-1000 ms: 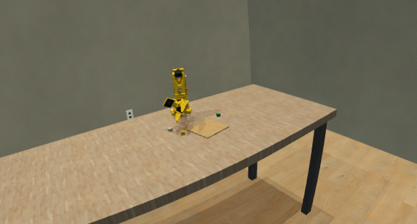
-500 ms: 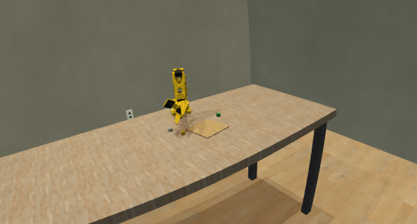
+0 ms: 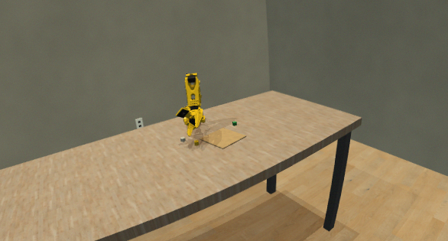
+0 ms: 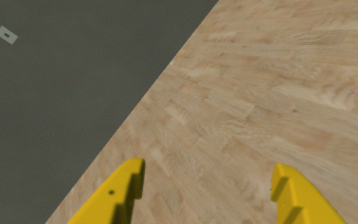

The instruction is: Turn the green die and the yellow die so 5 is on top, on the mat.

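Note:
In the exterior view the tan mat lies flat on the table. The green die sits on the bare table just behind the mat's far right side. The yellow die sits on the table by the mat's left corner, off the mat. The white die lies on the table a little left of it. The dice are too small to read their faces. My gripper hangs just above the table between the white and yellow dice. Its jaws stand apart with only bare table between them, and no die shows in the wrist view.
The wooden table is long, and its back edge runs close behind the arm's base. Beyond it is a grey wall with a white outlet.

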`<state>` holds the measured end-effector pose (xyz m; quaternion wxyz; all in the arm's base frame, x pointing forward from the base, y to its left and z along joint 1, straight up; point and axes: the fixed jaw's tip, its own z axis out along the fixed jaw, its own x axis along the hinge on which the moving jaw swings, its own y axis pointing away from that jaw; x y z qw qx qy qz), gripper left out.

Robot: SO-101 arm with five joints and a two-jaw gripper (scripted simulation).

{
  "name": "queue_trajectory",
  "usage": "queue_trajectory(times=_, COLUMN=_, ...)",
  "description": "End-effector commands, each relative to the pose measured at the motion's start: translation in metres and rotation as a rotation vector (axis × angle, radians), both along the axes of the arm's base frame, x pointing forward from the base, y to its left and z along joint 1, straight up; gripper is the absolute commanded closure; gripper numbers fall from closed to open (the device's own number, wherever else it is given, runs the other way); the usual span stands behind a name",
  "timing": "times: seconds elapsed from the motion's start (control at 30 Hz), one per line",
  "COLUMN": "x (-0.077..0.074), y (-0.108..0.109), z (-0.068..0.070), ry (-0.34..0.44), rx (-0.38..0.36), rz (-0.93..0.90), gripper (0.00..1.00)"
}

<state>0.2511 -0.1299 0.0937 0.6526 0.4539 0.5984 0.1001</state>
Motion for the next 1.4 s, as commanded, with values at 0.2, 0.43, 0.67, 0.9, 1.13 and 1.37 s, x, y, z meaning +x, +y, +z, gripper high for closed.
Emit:
queue_trajectory(times=0.2, x=0.019, y=-0.006, z=0.010, ry=0.253, rx=-0.037, rz=0.057, gripper=0.75)
queue_trajectory(times=0.43, x=0.016, y=-0.004, z=0.010, ry=0.313, rx=-0.052, rz=0.077, gripper=0.75)
queue_trajectory(times=0.67, x=0.013, y=-0.003, z=0.011, ry=0.371, rx=-0.062, rz=0.094, gripper=0.75)
queue_trajectory(times=0.9, x=0.008, y=0.000, z=0.011, ry=0.427, rx=-0.071, rz=0.115, gripper=0.75)
queue_trajectory(times=1.13, x=0.004, y=0.002, z=0.012, ry=0.468, rx=-0.079, rz=0.130, gripper=0.75)
queue_trajectory(times=1.37, x=-0.002, y=0.006, z=0.014, ry=0.542, rx=-0.095, rz=0.158, gripper=0.75)
